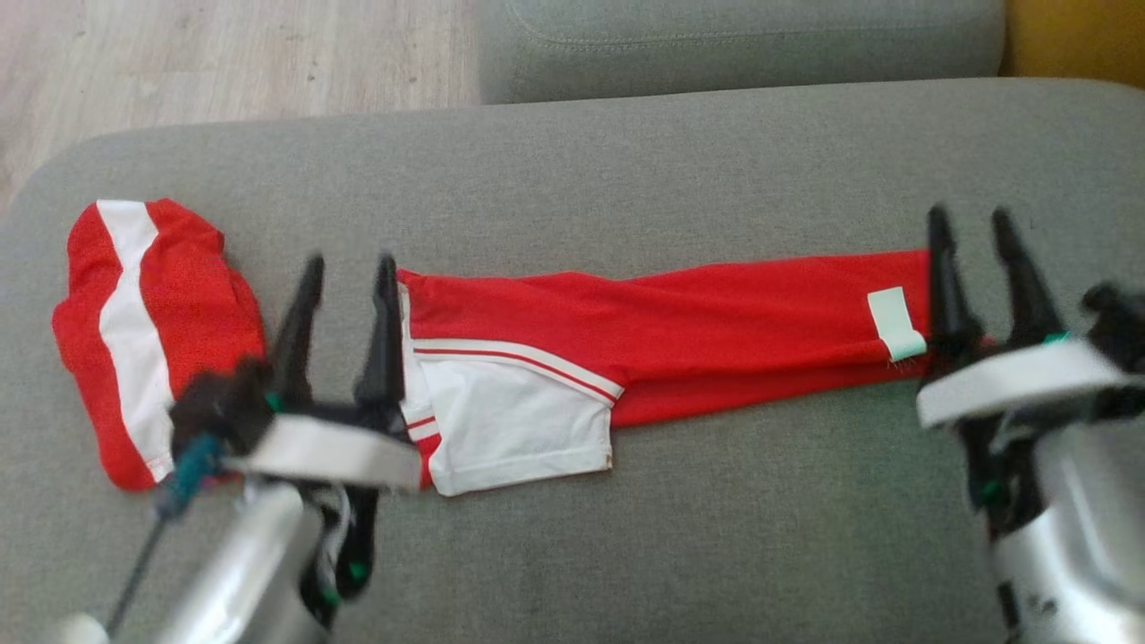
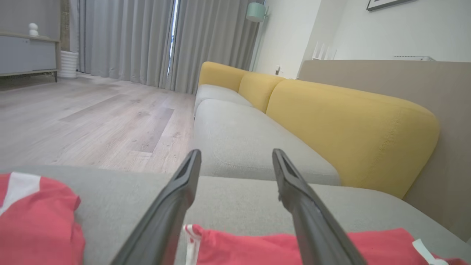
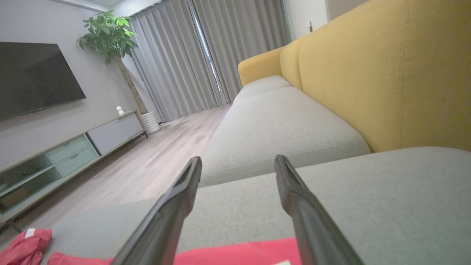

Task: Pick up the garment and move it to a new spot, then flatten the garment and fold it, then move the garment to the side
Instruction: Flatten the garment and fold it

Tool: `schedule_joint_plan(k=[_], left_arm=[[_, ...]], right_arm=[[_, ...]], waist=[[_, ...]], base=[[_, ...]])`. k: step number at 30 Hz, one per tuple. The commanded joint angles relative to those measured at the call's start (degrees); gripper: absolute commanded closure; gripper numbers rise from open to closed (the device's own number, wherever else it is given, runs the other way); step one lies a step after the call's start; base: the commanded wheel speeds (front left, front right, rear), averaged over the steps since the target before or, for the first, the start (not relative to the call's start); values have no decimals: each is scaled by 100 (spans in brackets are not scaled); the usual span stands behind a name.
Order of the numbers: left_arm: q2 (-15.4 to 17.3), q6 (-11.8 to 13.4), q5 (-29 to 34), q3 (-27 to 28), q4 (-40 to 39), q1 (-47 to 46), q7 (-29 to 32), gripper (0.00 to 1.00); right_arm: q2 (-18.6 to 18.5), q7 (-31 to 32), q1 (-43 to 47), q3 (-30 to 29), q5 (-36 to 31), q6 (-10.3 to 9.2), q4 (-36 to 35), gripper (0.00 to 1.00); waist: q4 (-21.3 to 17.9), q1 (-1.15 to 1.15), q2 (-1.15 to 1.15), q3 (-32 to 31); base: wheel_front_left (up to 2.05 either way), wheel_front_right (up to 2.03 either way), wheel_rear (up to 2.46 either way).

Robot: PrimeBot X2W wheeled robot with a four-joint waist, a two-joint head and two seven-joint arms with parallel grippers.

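Grey sofa cushion (image 1: 626, 170), red garment (image 1: 716, 309), white tag (image 1: 896, 324) unreadable

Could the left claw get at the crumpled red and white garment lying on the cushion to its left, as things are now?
Probably yes. The left claw is open and holds nothing, the crumpled garment lies close beside it, and only bare grey cushion separates them.
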Motion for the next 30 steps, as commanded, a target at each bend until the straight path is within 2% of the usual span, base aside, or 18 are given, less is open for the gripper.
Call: schedule_joint_plan(k=[1, 7, 14, 17, 21, 24, 26, 30], left_arm=[[-24, -92, 281, 425, -169, 77, -50, 0], [-694, -540, 1033, 1154, -29, 855, -51, 0], [-1095, -1033, 1614, 1659, 139, 971, -52, 0], [-1212, -1184, 1784, 1813, 193, 911, -52, 0], [-1333, -1339, 1957, 1914, 281, 829, -52, 0], [-1379, -1417, 2084, 1911, 399, 779, -52, 0], [-1410, -1451, 2126, 1956, 421, 741, -52, 0], [-1458, -1513, 2172, 2028, 437, 638, -52, 0]], right_arm=[[83, -151, 33, 41, -212, 39, -138, 0], [506, -388, 435, -88, -754, 39, 110, 0], [530, -313, 219, -369, -1093, 39, 265, 0], [480, -146, 54, -924, -1690, 39, 549, 0], [738, 147, -259, -1884, -2266, 39, 931, 0], [847, 406, -478, -2425, -2457, 39, 1238, 0], [868, 575, -604, -2643, -2506, 39, 1471, 0], [875, 757, -793, -2681, -2330, 39, 2069, 0]], waist=[[22, 1, 0, -29], [63, 1, 0, -27], [133, 1, 0, 165], [166, 1, 0, 301], [228, 1, 0, 494], [250, 1, 0, 602], [266, 1, 0, 655], [292, 1, 0, 731]], base=[[0, 0, 0], [0, 0, 0], [0, 0, 0], [0, 0, 0], [0, 0, 0], [0, 0, 0], [0, 0, 0], [0, 0, 0]])
